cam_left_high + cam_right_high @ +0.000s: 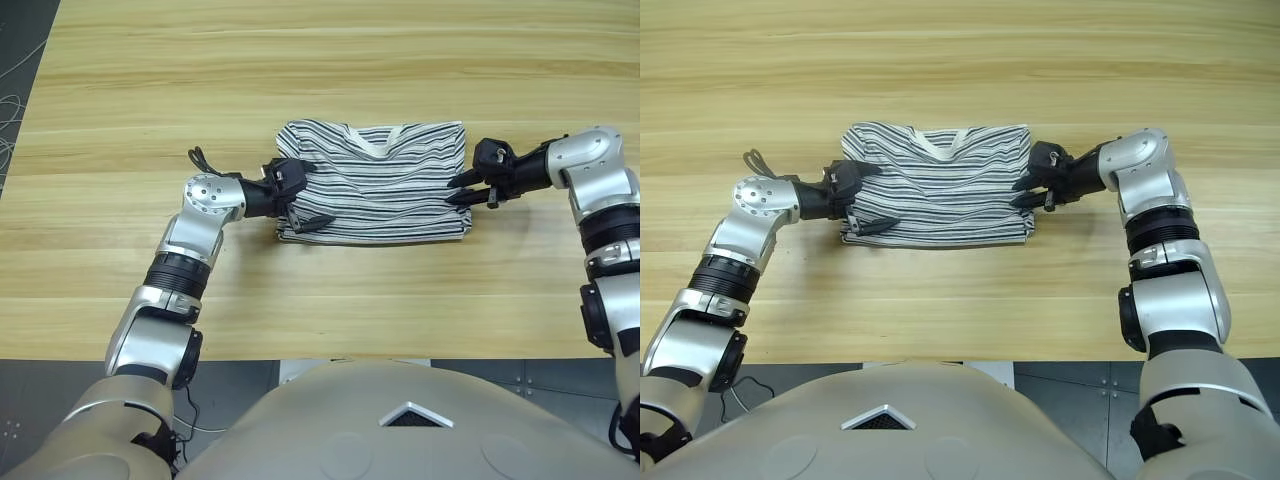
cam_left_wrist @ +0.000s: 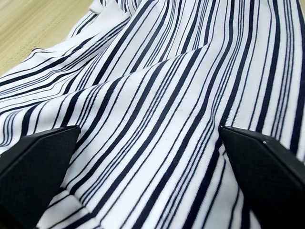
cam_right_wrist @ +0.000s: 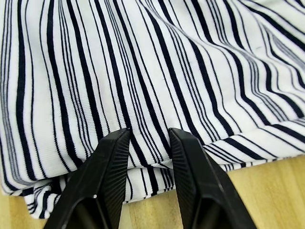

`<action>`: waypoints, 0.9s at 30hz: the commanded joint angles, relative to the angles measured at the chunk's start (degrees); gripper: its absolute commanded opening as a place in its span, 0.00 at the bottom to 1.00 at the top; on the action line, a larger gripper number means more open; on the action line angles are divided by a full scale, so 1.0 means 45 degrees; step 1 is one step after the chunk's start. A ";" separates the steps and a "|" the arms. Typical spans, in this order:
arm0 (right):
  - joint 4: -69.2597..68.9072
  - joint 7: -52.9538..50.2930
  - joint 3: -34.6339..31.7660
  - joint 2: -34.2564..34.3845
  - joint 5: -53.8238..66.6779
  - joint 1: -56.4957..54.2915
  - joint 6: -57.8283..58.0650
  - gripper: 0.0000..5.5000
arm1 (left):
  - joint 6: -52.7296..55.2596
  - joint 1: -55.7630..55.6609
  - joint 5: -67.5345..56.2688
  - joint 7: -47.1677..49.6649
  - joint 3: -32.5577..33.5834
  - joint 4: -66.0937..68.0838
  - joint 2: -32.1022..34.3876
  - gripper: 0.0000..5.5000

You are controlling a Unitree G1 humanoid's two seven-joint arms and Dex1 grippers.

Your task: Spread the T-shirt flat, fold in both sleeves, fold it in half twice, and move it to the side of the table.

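A white T-shirt with dark stripes (image 1: 385, 190) lies folded into a compact rectangle at the middle of the wooden table (image 1: 300, 70), its collar toward the far side. My left gripper (image 1: 312, 195) sits on the shirt's left edge, open wide, with both fingers (image 2: 38, 167) spread over the striped cloth. At the shirt's right edge my right gripper (image 1: 450, 192) points inward. Its fingers (image 3: 112, 162) stand a narrow gap apart over the layered hem, with nothing pinched between them.
Bare wood stretches around the shirt on every side, widest toward the far edge and to the left. The table's front edge (image 1: 330, 357) runs close below both arms. Dark floor with loose cables (image 1: 12, 110) lies past the left edge.
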 commanded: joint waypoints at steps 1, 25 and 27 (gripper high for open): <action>0.0594 -0.0131 0.0724 -0.0556 -0.1081 0.0665 -0.0116 0.27 | 0.0214 0.0520 0.0837 0.0197 -0.0224 0.0766 0.0422 1.00; -0.2672 0.0381 -0.1252 0.0295 0.2395 0.0136 0.3403 0.27 | 0.1156 -0.0942 -0.1382 0.1198 0.2294 0.0538 -0.0751 1.00; -0.3421 0.0701 -0.1551 0.0232 0.2999 -0.0016 0.4219 0.27 | 0.1524 -0.1255 -0.1731 0.1171 0.2680 0.0298 -0.0796 1.00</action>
